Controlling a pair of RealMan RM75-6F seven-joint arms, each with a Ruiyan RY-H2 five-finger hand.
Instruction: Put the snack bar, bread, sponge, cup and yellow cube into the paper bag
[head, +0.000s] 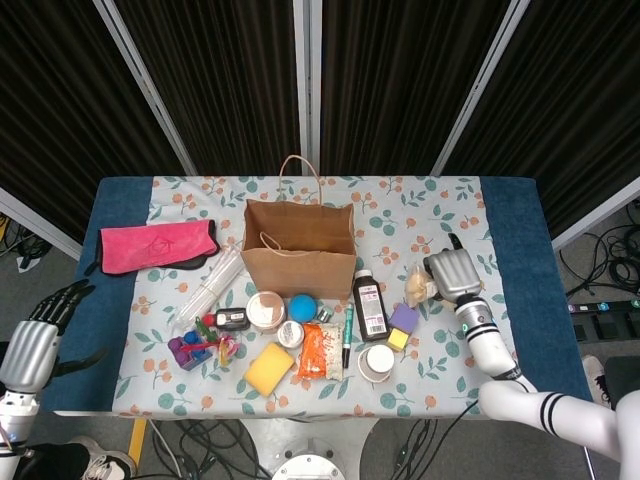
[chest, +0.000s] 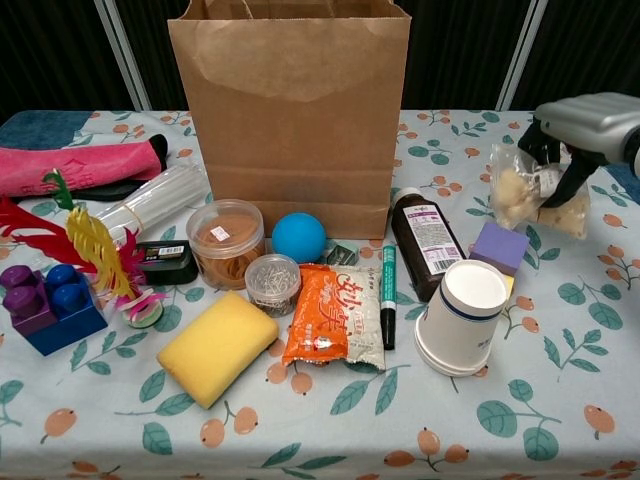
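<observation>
One item in hand: bread (chest: 522, 193) in crinkly wrap, right of the paper bag (chest: 291, 115), gripped by our right hand (chest: 583, 125). We judge it light, squashable, slippery; hold the loaf's middle gently.

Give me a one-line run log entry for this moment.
stage: bread pickup | right hand: grips bagged bread, lifting off table | left hand: idle, off table | paper bag: upright, open | sponge, cup: on table

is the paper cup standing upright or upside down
Upside down. The cup stands on its wide rim on the table, with its closed narrow base facing up, beside the brown bottle.
</observation>
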